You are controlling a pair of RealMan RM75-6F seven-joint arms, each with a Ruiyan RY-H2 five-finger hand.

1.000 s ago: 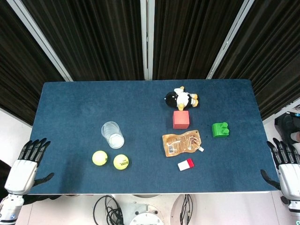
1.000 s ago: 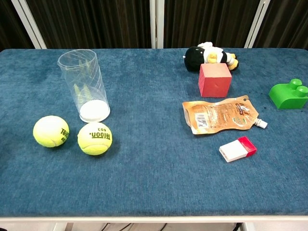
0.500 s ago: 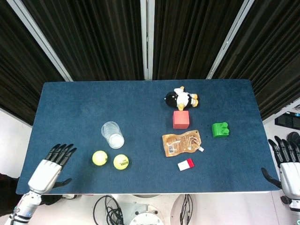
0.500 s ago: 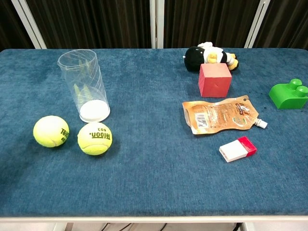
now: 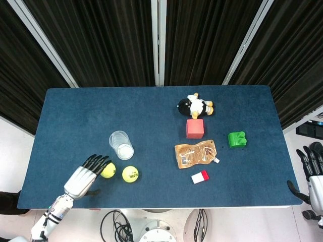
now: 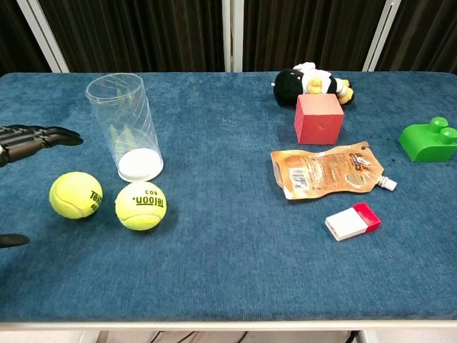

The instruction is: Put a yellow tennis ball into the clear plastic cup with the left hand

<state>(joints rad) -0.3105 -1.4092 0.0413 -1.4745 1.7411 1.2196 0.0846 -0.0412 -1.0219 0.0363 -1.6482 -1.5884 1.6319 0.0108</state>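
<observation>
While left hand (image 5: 86, 175) hovers spread and empty over the table's (image 5: 75, 116) 7 o'clock corner, right hand (image 5: 314, 177) waits off the 4 o'clock edge, fingers apart.
Nearest yellow tennis ball (image 5: 107, 170) at its fingertips; second tennis ball (image 5: 130, 174) just beside, at 3 o'clock. Clear plastic cup (image 5: 121, 144) upright at 1 o'clock of the first. Blue cloth open toward 12; dark curtains (image 5: 101, 40) behind.

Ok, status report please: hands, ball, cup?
Left hand open beside left tennis ball, not gripping. Right hand open off-table. Cup upright, empty. Nothing blocking.
</observation>
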